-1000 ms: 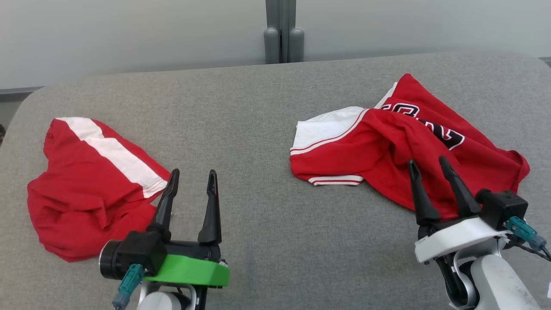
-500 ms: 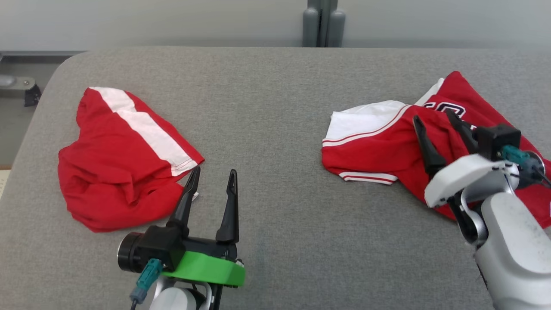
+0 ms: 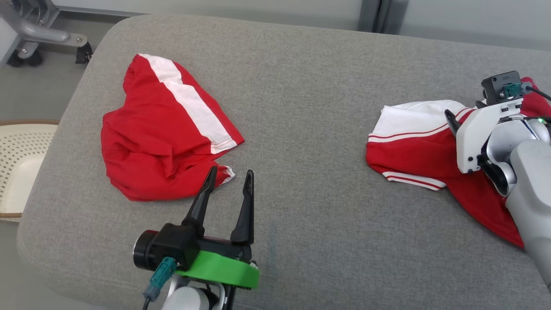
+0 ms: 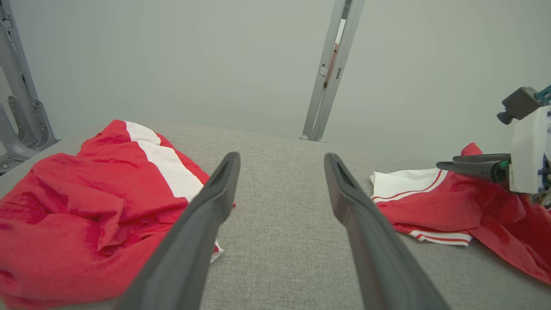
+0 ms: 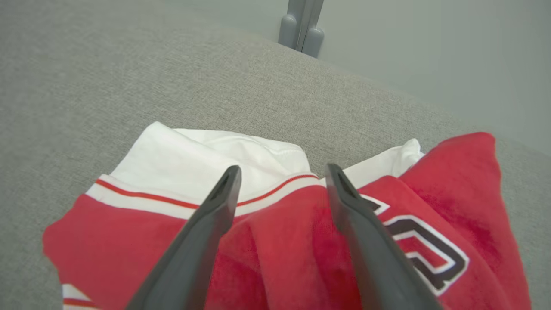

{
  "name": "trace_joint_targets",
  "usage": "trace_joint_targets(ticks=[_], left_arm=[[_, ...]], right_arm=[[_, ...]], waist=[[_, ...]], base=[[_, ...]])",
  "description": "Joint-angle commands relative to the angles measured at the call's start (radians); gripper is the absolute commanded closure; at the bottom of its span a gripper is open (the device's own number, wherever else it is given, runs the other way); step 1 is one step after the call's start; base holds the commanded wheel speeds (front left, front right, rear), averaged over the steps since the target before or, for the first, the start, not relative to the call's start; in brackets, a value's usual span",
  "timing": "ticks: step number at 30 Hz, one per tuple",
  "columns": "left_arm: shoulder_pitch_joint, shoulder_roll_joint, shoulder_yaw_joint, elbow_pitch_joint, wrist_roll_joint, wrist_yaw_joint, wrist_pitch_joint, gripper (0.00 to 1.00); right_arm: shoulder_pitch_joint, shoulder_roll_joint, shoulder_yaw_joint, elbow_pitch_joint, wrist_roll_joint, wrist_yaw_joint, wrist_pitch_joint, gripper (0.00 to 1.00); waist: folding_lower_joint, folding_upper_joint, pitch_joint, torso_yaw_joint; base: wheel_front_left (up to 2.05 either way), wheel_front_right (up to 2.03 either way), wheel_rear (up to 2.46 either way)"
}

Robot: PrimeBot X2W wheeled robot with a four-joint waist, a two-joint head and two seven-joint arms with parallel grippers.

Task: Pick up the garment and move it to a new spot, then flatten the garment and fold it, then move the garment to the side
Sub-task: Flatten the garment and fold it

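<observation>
Grey woven upholstery covers the padded surface (image 3: 301, 107), with two crumpled garments lying well apart on it. At the robot's left lies a red garment with a white band (image 3: 163, 133), bunched, with a small white-edged hem corner poking out toward the near edge. At the robot's right is a red jersey (image 5: 292, 254), rumpled, with a white sleeve panel trimmed in thin red stripes and black lettering outlined in white across the chest. Left gripper (image 3: 230, 171), on a green mount, sits at the near edge, its fingers pointing away from the robot, jaws spread wide and empty. Its left fingertip is well above the table, short of the hem corner of the banded garment and not touching it. Right gripper (image 5: 283, 168) is over the jersey, jaws likewise parted with nothing between them, tips above the seam where white sleeve meets red body. In the left wrist view its fingers lie roughly level, pointing out over bare upholstery between the garments. A grey post (image 4: 329, 73) stands against the pale wall behind the surface. A metal frame on castors (image 3: 26, 30) stands on the floor at far left, and a cream perforated basket (image 3: 17, 168) sits nearer.
</observation>
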Motion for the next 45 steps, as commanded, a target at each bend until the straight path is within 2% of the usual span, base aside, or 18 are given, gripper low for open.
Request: trace_joint_targets(ticks=[1,6,9,10,11,14,18,26,30,37,38,39,42,45], left_arm=[[-0.016,0.003,-0.003,-0.001,-0.006,0.009,0.000,0.00],[-0.023,0.003,-0.014,-0.001,-0.012,0.016,0.000,0.00],[-0.029,0.003,-0.018,0.003,-0.010,0.017,0.000,0.00],[-0.030,0.003,-0.019,0.004,-0.010,0.018,0.000,0.00],[-0.031,0.003,-0.019,0.006,-0.008,0.019,0.000,0.00],[-0.033,0.003,-0.021,0.009,-0.006,0.021,0.000,0.00],[-0.036,0.003,-0.020,0.014,-0.003,0.020,0.000,0.00],[-0.021,0.003,-0.007,0.020,0.001,0.012,0.000,0.00],[-0.003,0.003,0.004,0.020,0.001,0.009,0.000,0.00],[0.011,0.003,0.003,0.019,-0.003,0.006,0.000,0.00],[0.011,0.003,0.001,0.021,-0.003,0.005,0.000,0.00],[0.012,0.003,0.001,0.023,-0.002,0.005,0.000,0.00],[0.018,0.003,0.007,0.028,0.004,0.005,0.000,0.00],[0.018,0.003,0.022,0.030,0.010,0.005,0.000,0.00]], right_arm=[[-0.020,-0.016,0.005,0.021,0.007,-0.001,0.012,0.00],[-0.049,-0.030,0.017,0.096,0.027,-0.001,0.041,0.00],[-0.053,-0.013,0.042,0.114,0.069,-0.001,0.049,0.00],[-0.056,-0.013,0.046,0.116,0.085,-0.001,0.048,0.72],[-0.059,-0.014,0.052,0.114,0.100,-0.001,0.042,1.00],[-0.059,-0.016,0.083,0.107,0.137,-0.001,0.031,1.00],[-0.080,-0.029,0.111,0.079,0.172,-0.001,-0.043,1.00],[-0.172,-0.018,0.097,0.065,0.150,-0.001,-0.320,1.00],[-0.172,0.015,0.213,0.005,0.148,0.000,-0.412,1.00],[-0.085,0.033,0.513,-0.077,0.205,-0.001,-0.416,0.98],[-0.074,0.030,0.561,-0.082,0.207,-0.001,-0.420,0.36],[-0.064,0.028,0.596,-0.081,0.219,-0.001,-0.421,0.00],[-0.051,0.026,0.661,-0.073,0.254,-0.001,-0.433,0.00],[-0.058,0.016,0.650,-0.059,0.276,-0.001,-0.464,0.00]], waist=[[0.0000,0.0000,0.017,0.019],[0.0000,0.0000,0.031,0.026],[0.0000,0.0000,0.037,0.025],[0.0000,0.0000,0.037,0.024],[0.0000,0.0000,0.038,0.023],[0.0000,0.0000,0.035,0.018],[0.0000,0.0000,0.027,0.013],[0.0000,0.0000,-0.007,0.010],[0.0000,0.0000,-0.026,0.006],[0.0000,0.0000,-0.041,0.000],[0.0000,0.0000,-0.044,-0.002],[0.0000,0.0000,-0.045,-0.003],[0.0000,0.0000,-0.051,-0.014],[0.0000,0.0000,-0.058,-0.032]], base=[[0.00,0.00,0.00],[0.00,0.00,0.00],[0.00,0.00,0.00],[0.00,0.00,0.00],[0.00,0.00,0.00],[0.00,0.00,0.00],[0.00,0.00,0.00],[0.00,0.00,0.00],[0.00,0.00,0.00],[0.00,0.00,0.00],[0.00,0.00,0.00],[0.00,0.00,0.00],[0.00,0.00,0.00],[0.00,0.00,0.00]])
